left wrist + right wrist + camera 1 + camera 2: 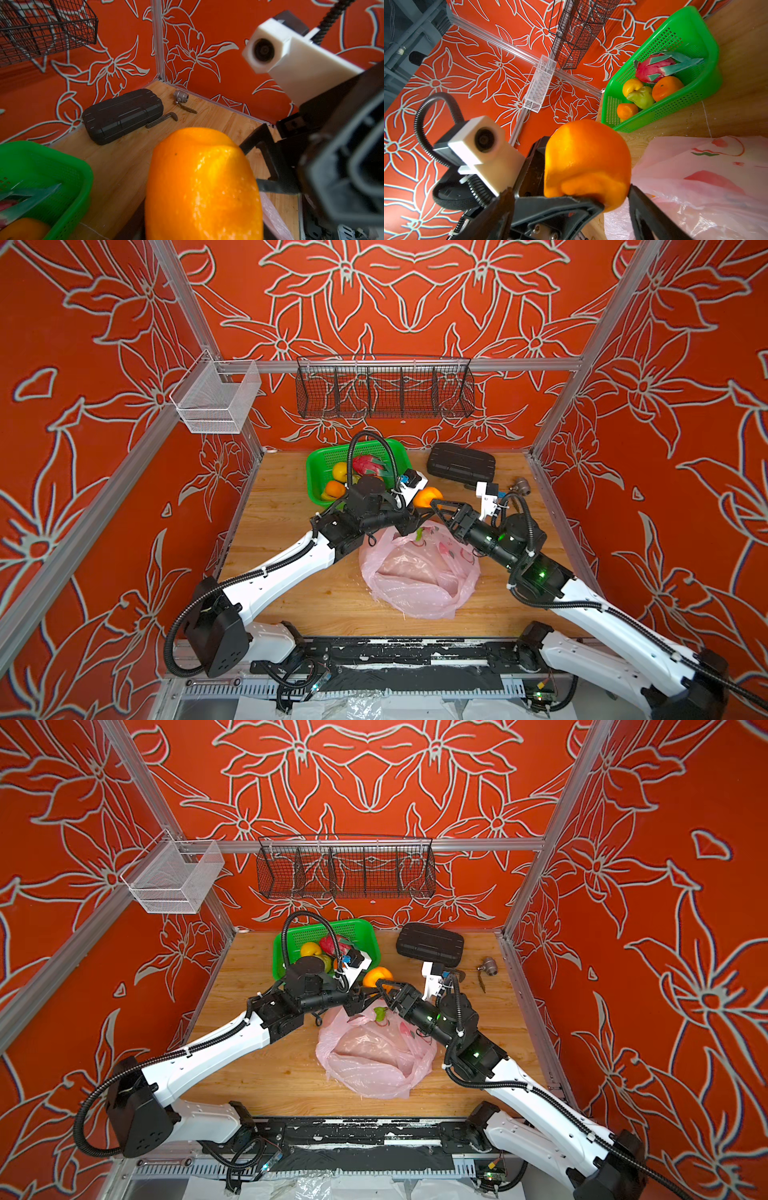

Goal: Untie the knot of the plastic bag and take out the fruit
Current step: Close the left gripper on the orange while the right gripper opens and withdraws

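My left arm (pixel 286 568) stretched from the near left corner diagonally toward the middle of the worktop (pixel 299 605). It was bent at the elbow, and the wrist was turned so the left gripper (pixel 417 511) pointed to the right. Its jaws were clamped on a round orange fruit (pixel 428 497). My right arm (pixel 615 626) mirrored it from the near right corner, forearm angled up and to the left, so the right gripper (pixel 438 513) faced the left one almost nose to nose. Its jaws stood spread wide. In the right wrist view one touched the fruit and the other stood apart from it with a clear gap.
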